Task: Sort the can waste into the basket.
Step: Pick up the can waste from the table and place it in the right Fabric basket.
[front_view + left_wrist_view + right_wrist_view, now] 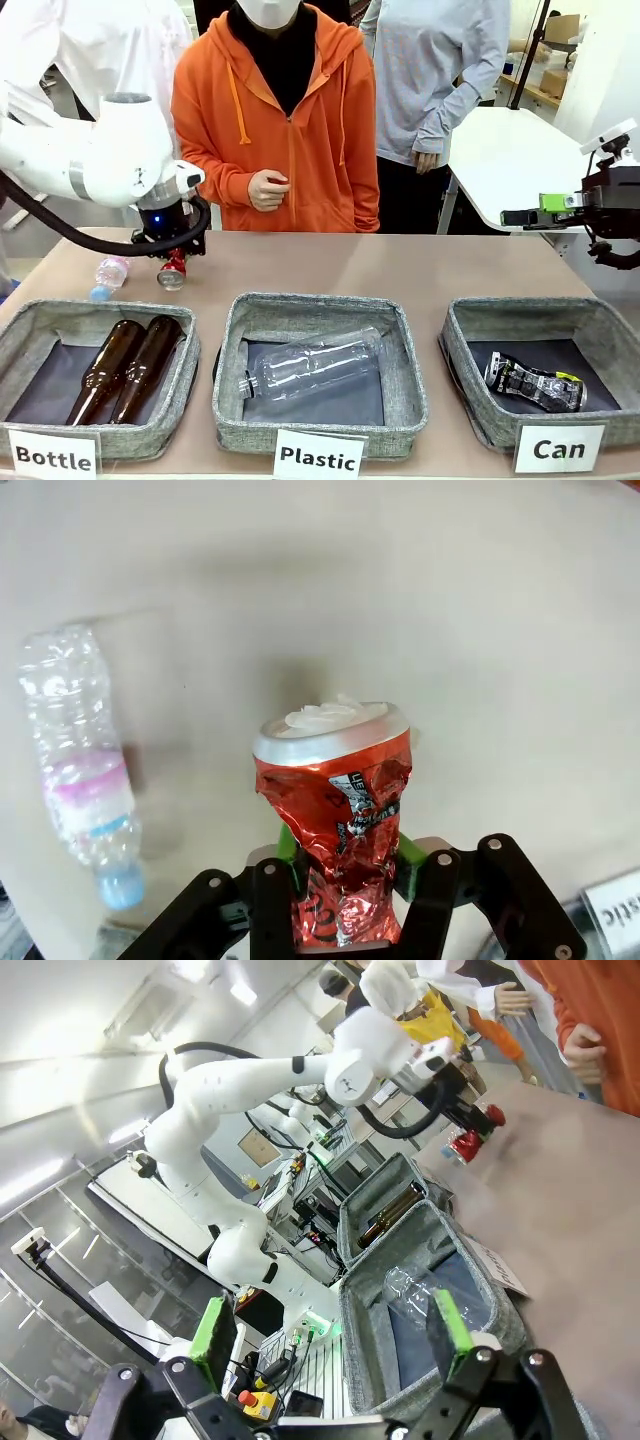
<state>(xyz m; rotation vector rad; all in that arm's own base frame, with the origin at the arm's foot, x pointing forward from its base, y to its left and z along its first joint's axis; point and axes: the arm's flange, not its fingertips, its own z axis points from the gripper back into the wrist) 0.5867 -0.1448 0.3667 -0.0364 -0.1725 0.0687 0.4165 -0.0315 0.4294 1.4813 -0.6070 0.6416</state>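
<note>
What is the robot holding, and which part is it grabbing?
The left end effector is shut on the red can, pinching its crumpled sides far from the silver rim. The right end effector is open, holding nothing.

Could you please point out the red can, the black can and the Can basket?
red can (338, 810): left wrist view, crumpled middle of its body.
black can (535, 384): front view, middle of its printed side.
Can basket (530, 308): front view, its far rim.
</note>
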